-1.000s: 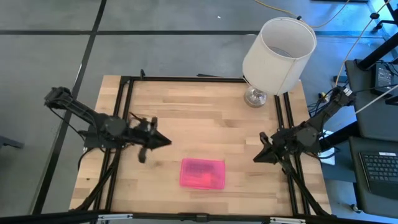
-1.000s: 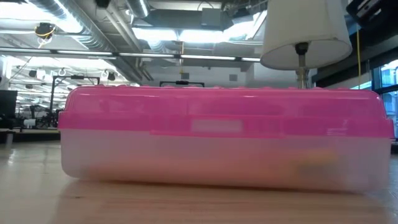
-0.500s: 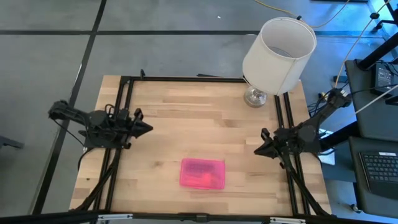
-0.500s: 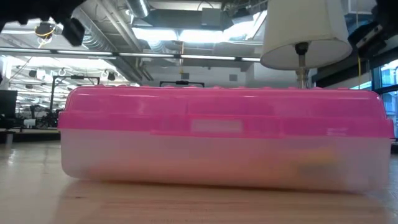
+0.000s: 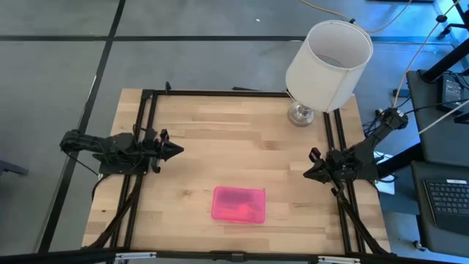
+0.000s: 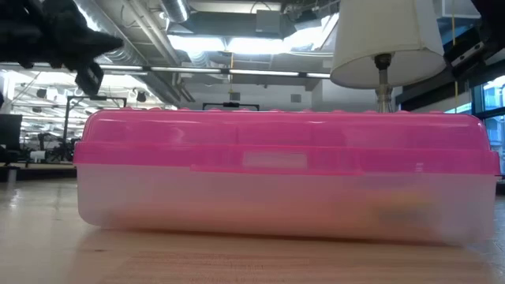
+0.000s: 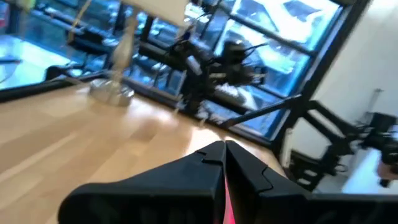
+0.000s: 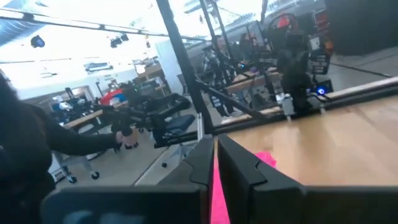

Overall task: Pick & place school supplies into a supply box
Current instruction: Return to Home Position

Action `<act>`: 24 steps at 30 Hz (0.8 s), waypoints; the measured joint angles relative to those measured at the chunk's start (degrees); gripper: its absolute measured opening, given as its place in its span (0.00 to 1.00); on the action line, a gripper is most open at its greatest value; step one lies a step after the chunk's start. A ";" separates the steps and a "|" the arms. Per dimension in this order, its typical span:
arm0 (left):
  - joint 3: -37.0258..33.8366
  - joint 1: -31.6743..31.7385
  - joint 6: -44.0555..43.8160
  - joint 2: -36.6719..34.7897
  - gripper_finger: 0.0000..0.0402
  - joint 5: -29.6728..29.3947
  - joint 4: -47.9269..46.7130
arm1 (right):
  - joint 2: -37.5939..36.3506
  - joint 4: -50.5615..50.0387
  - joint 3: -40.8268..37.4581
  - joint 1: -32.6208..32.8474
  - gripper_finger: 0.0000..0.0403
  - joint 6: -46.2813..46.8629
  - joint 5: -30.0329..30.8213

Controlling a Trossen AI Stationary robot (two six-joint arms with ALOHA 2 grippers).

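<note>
The supply box [image 5: 239,204] sits near the table's near edge, its pink lid down on the clear base; it fills the low view [image 6: 284,173]. A blurred yellow shape [image 6: 402,207] shows through the base; no pens or pencils lie loose on the table. My left gripper [image 5: 176,149] hovers at the table's left side, fingers shut and empty [image 7: 224,148]. My right gripper [image 5: 307,174] is at the right side, also shut and empty [image 8: 214,144]. Both are well apart from the box.
A lamp with a white shade [image 5: 328,64] stands on its metal foot [image 5: 300,114] at the table's far right corner. Black frame rails [image 5: 150,125] run along the left, right and far edges. Bare wood lies between the grippers and the box.
My left gripper has drawn back from the table's middle toward the left edge and slightly toward the far edge. My right gripper has shifted a little toward the far edge. The box has stayed put.
</note>
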 joint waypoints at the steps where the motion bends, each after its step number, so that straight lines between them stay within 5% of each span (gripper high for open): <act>1: -0.02 0.72 -0.19 0.00 0.01 -0.08 -0.68 | -0.92 -1.39 0.00 0.00 0.07 0.12 0.77; 9: -0.02 7.33 1.24 -0.01 0.01 5.09 -2.02 | -12.55 -12.43 0.00 0.00 0.07 0.18 4.40; 17: 0.00 15.28 1.38 -0.02 0.01 11.79 -3.33 | -12.92 -16.69 0.02 0.00 0.07 0.30 8.30; 24: 0.00 18.45 4.47 -0.02 0.01 11.84 -4.61 | -12.76 -19.86 0.02 0.00 0.07 -4.47 12.59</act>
